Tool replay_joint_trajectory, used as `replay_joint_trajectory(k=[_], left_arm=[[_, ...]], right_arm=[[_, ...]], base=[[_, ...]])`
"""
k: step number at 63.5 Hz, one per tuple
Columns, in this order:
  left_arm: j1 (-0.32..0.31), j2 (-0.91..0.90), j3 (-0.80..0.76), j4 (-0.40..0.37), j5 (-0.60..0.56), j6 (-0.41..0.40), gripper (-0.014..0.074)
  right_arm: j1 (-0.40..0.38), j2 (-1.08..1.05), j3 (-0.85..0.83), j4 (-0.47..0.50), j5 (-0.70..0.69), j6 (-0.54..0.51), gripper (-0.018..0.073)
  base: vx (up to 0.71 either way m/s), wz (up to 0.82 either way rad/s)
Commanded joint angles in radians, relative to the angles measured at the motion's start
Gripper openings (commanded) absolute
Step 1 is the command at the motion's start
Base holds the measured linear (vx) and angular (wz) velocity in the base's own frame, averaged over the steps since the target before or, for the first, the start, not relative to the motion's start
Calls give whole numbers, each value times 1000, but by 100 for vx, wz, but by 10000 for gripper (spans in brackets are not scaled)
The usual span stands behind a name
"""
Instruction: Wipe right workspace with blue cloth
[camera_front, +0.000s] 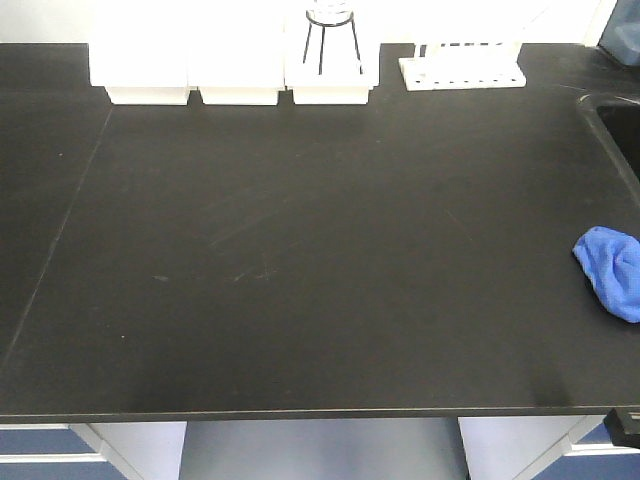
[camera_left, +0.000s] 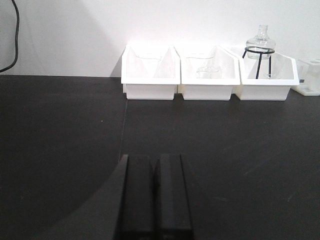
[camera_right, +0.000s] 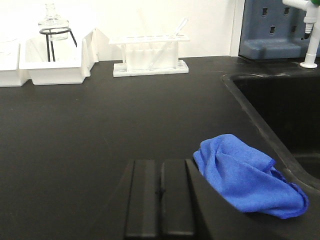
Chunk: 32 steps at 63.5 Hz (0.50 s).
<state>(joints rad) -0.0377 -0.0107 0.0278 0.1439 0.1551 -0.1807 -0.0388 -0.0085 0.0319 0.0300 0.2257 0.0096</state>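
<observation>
Matte black bench (camera_front: 300, 250) under a plain white wall (camera_left: 75, 35), three white bins (camera_front: 240, 70) and a tube rack (camera_front: 462, 70) at 12 o'clock, sink cut-out (camera_front: 620, 130) at 2 o'clock, blue drawers (camera_front: 35, 442) underneath.

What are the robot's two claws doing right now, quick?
Left gripper: closed, empty.
Right gripper: closed, empty; the crumpled bright blue microfibre cloth lies beside it, not held.

The blue cloth (camera_right: 245, 172) is bright blue all over. The benchtop (camera_front: 300, 250) is plain matte black with faint pale scuffs. The bins (camera_left: 207, 91) and tube rack (camera_right: 150, 56) are white. The wire stand (camera_left: 259, 59) is black.
</observation>
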Motion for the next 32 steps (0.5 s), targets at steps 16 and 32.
replay_joint_trajectory(k=[16, 32], left_arm=[[-5, -16, 30, 1, -84, -8, -6], [-5, -16, 30, 1, -84, -8, -6]], right_arm=[[-5, -7, 18, -3, -76, 2, -8], [-5, -7, 18, -3, -76, 2, -8]], base=[[0, 0], [0, 0]])
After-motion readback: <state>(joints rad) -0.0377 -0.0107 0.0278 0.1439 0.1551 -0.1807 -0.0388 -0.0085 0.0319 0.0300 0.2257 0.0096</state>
